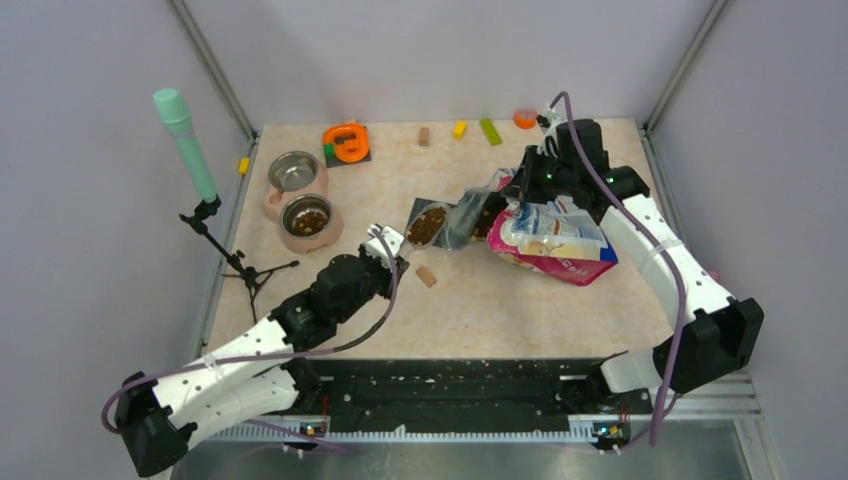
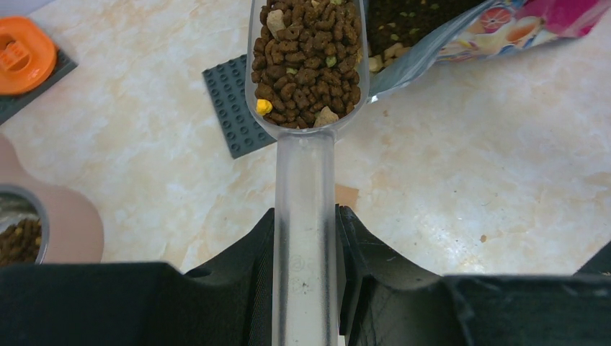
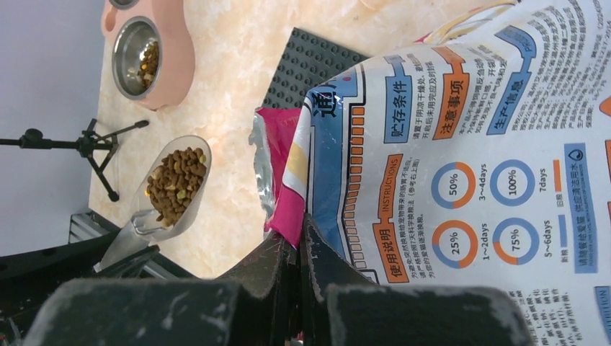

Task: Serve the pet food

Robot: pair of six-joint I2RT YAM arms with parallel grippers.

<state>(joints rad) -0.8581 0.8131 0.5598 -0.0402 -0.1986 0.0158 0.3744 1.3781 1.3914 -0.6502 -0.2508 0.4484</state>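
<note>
The pink-and-blue pet food bag [image 1: 556, 243] lies on its side at centre right, its open mouth facing left. My right gripper [image 1: 518, 203] is shut on the bag's upper edge [image 3: 301, 238]; the bag's printed back [image 3: 468, 180] fills the right wrist view. My left gripper [image 1: 384, 252] is shut on the handle of a clear scoop [image 2: 305, 238]. The scoop's bowl [image 2: 306, 65] is heaped with brown kibble and sits just outside the bag's mouth [image 1: 427, 224]. A pink double feeder [image 1: 322, 238] stands at the left. Its near bowl [image 1: 309, 216] holds some kibble and its far bowl [image 1: 293, 170] looks empty.
A tan block [image 1: 427, 276] lies beside the left gripper. A dark grey studded plate [image 2: 234, 104] lies under the scoop. An orange object [image 1: 346, 142] sits on another dark plate at the back. Small blocks [image 1: 459, 129] line the far edge. A tripod with a green tube [image 1: 185, 140] stands on the table at its left edge.
</note>
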